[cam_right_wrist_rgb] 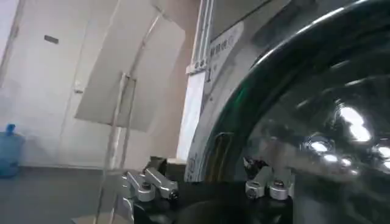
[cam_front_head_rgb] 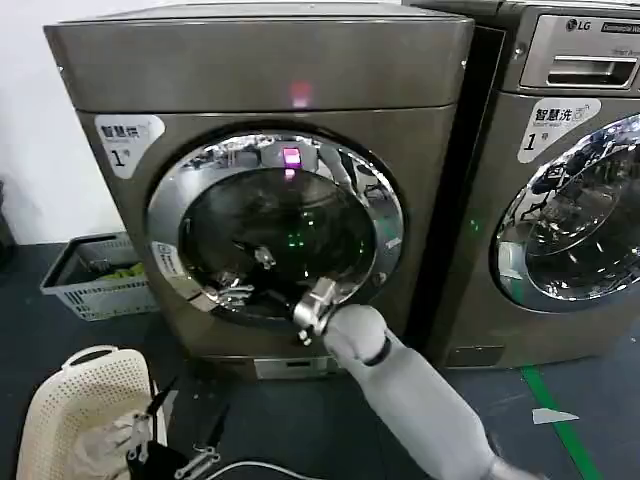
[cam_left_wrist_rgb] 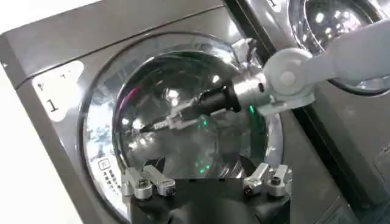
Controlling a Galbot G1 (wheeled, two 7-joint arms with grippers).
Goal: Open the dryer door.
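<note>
The dryer door (cam_front_head_rgb: 275, 225) is a round porthole with a chrome ring and dark glass on the front of the left machine. In the head view it looks shut or barely ajar. My right gripper (cam_front_head_rgb: 312, 308) is at the door's lower left rim. In the right wrist view the gripper (cam_right_wrist_rgb: 210, 185) is open, and the dark edge of the door (cam_right_wrist_rgb: 317, 122) runs between its spread fingers. My left gripper (cam_front_head_rgb: 185, 420) hangs low in front of the machine, open and empty (cam_left_wrist_rgb: 207, 182). Its view faces the door (cam_left_wrist_rgb: 152, 91) and shows my right gripper (cam_left_wrist_rgb: 159, 125).
An LG-branded machine (cam_front_head_rgb: 560, 200) stands close on the right. On the floor to the left are a grey basket (cam_front_head_rgb: 95, 275) and a cream laundry basket (cam_front_head_rgb: 80, 400). Green tape (cam_front_head_rgb: 545, 400) marks the floor on the right. A blue water bottle (cam_right_wrist_rgb: 9, 152) stands far off.
</note>
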